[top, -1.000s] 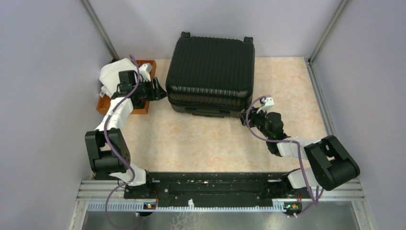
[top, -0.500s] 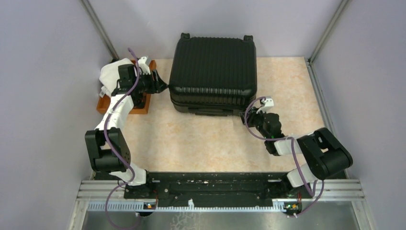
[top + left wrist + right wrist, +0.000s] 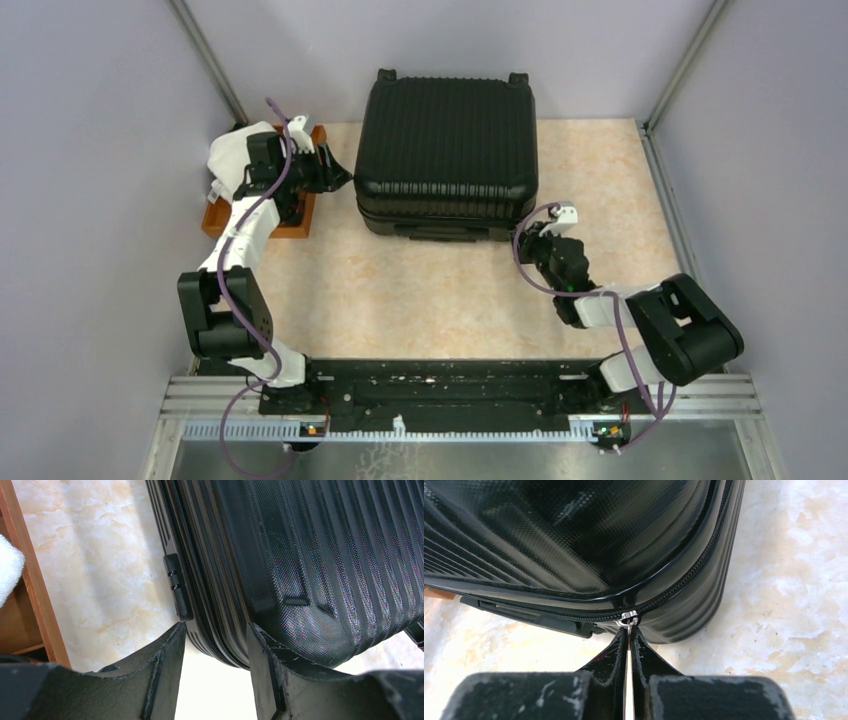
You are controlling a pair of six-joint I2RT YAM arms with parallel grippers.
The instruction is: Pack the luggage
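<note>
1. Right gripper pinched tight on zipper pull, luggage's near-right corner.
2. Left gripper half open, empty, at luggage's left side.
3. Luggage black, ribbed, lid down, flat at bench's far middle.

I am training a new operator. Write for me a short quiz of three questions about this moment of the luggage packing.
1. True or false: the luggage lies with its lid wide open.
2. What does the right gripper pinch? A. the zipper pull B. a caster wheel C. a towel
3. Fill in: in the top view, the wooden tray stands to the ___ of the luggage.

Key: 1. False, the shell is closed. 2. A. 3. Left.
</note>
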